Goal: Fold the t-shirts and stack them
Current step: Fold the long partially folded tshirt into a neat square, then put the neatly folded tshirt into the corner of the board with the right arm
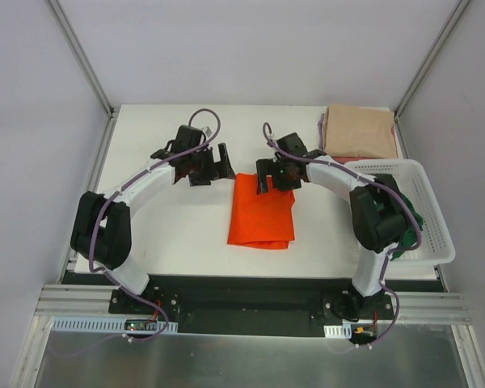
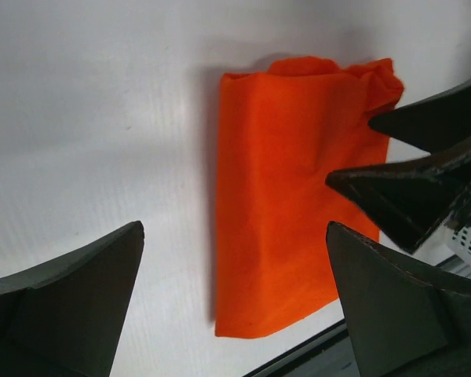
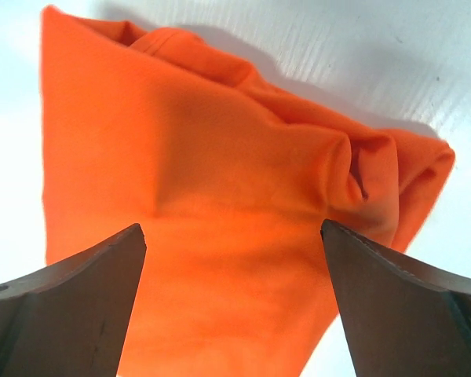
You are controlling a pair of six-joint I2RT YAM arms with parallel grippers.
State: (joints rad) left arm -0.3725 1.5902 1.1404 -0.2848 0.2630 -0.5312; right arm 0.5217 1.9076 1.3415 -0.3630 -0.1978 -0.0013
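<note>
A bright orange t-shirt (image 1: 262, 212) lies folded into a narrow rectangle on the white table, also in the left wrist view (image 2: 294, 196) and the right wrist view (image 3: 212, 212). My left gripper (image 1: 222, 164) is open and empty, just left of the shirt's far end. My right gripper (image 1: 268, 174) is open above the shirt's far end, holding nothing. A folded beige t-shirt (image 1: 359, 131) lies at the back right. A dark green t-shirt (image 1: 411, 230) lies in the basket, mostly hidden by my right arm.
A white slatted plastic basket (image 1: 424, 202) stands at the right edge. A strip of pinkish-red cloth (image 1: 345, 160) shows between the beige shirt and the basket. Grey walls enclose the table on three sides.
</note>
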